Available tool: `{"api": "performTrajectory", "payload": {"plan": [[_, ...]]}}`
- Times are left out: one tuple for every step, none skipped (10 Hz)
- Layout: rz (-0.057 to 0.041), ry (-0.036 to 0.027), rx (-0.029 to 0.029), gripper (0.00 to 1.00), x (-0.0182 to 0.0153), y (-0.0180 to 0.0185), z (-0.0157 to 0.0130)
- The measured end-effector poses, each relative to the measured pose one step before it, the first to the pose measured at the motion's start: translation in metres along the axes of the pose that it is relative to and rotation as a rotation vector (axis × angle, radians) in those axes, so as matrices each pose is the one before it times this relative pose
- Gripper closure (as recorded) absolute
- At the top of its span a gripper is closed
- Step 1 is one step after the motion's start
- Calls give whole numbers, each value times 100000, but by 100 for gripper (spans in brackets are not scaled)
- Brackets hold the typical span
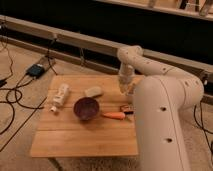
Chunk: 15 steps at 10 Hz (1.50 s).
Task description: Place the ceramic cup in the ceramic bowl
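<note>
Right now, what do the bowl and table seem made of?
The bowl looks like glazed ceramic: dark purple, glossy sheen. The table looks like wood: pale planks, visible seams. The tool hangs over the table's far right part.

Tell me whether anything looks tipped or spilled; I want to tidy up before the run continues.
Only the white bottle stands out: it lies on its side at the left of the table. No spill shows. The ceramic bowl sits upright and empty. The gripper hangs over the right rear part of the table, by the ceramic cup.
</note>
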Motion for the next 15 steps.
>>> {"api": "performTrajectory", "payload": {"plan": [[-1603,-2014,-644,100,261,886,-300],[-1699,-1741,-301,100,50,793,-343],[-5223,-3313,547,100,363,2010,-1368],[-4064,-2180,1020,100,177,1428,-1094],[-3250,-1436,685,100,219,1207,-871],[-6476,-1697,2053,100,461,2175,-1412],[-3808,-310,1208,100,293,1300,-632],[-4876,-227,1459,100,274,1741,-635],[-5477,556,2270,100,315,1876,-618],[-4791,696,2061,100,249,1688,-538],[-3504,725,1884,100,188,1133,-398],[-4270,847,2140,100,166,1477,-492],[-4557,1041,2618,100,86,1596,-517],[-2648,532,1523,100,-17,962,-312],[-3327,961,2236,100,23,1207,-305]]}}
